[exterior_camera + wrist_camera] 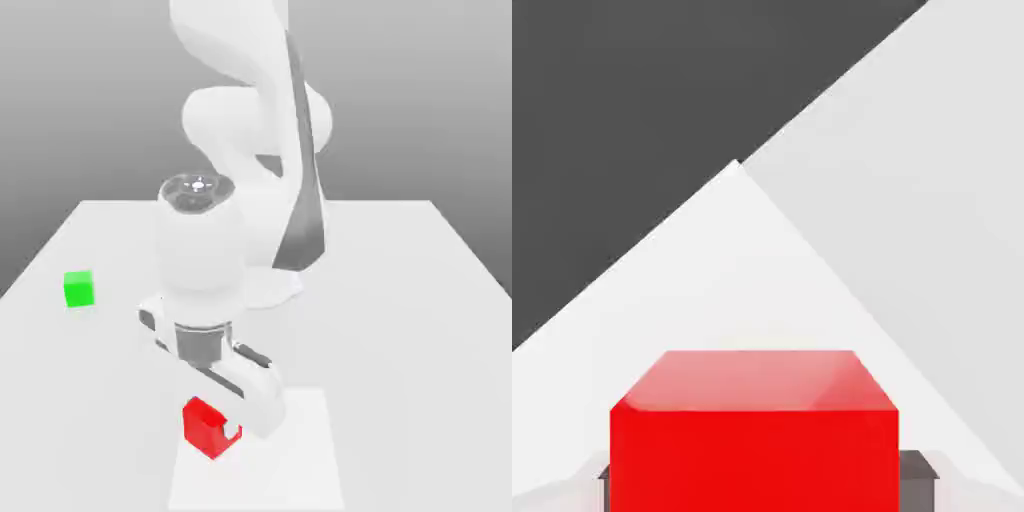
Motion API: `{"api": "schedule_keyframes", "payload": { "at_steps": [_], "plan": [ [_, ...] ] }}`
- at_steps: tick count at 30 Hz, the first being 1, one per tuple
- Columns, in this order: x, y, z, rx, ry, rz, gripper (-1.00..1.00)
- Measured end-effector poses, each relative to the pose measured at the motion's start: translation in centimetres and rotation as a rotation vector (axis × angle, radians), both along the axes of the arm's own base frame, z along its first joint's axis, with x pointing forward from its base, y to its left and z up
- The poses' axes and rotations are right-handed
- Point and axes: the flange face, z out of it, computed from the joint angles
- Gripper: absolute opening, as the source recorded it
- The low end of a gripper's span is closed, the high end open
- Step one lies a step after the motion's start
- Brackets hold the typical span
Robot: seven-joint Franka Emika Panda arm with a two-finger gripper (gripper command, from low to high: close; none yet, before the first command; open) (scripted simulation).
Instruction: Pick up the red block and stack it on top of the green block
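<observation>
One red block (207, 426) sits on the desk (420, 300), and one green block (79, 289) lies well apart from it, toward the exterior view's left. That makes two blocks in all. One white robot arm (250, 110) stands on the desk, carrying one hand (222, 425).
</observation>
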Motion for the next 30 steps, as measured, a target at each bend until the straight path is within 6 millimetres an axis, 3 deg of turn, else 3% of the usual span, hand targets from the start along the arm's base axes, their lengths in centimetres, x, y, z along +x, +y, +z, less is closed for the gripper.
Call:
{"api": "schedule_keyframes", "payload": {
  "at_steps": [3, 5, 8, 11, 16, 21, 23, 30],
  "plan": [
    [-3.6, -8.1, 0.9, -0.026, 0.006, -0.246, -1.00],
    [-6.6, -12.5, 1.4, -0.040, 0.010, -0.400, -1.00],
    [-11.8, -17.9, 2.1, -0.054, 0.014, -0.630, -1.00],
    [-17.0, -21.5, 2.8, -0.059, 0.014, -0.836, -1.00],
    [-26.4, -25.2, 3.6, -0.046, 0.008, -1.184, -1.00],
    [-36.5, -26.1, 3.8, -0.006, -0.008, -1.554, -1.00],
    [-37.9, -26.0, 3.0, 0.026, -0.017, -1.614, -1.00],
    [-37.7, -25.9, -1.0, 0.076, -0.027, -1.629, -1.00]
  ]
}}
